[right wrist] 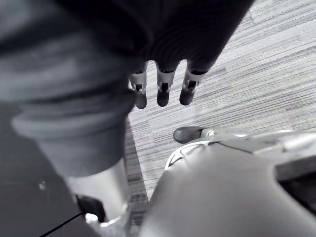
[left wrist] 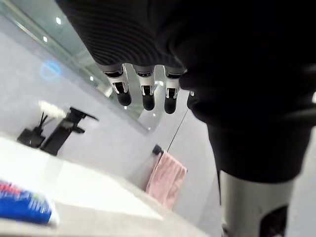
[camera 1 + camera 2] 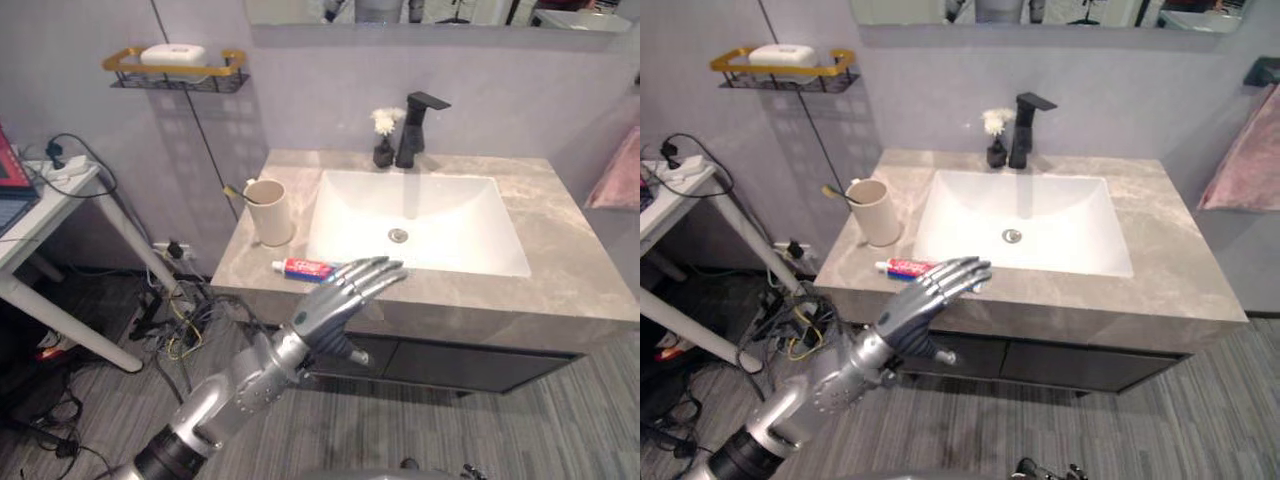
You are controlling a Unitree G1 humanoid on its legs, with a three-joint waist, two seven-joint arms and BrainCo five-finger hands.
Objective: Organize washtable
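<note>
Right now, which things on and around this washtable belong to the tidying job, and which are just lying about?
For the job: toothpaste tube, cup, left hand open by the tube.
Just about: faucet, flower vase, pink towel, soap shelf, side table, idle right hand.

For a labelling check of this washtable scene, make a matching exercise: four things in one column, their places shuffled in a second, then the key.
Things
1. red, white and blue toothpaste tube
2. beige cup
3. white soap bar
4. pink towel

Places
a. hanging at the far right
b. on the gold-railed shelf
c. lying at the grey stone counter's front edge
d. standing on the counter, left of the white basin

Pairs: 1-c; 2-d; 3-b; 4-a.
</note>
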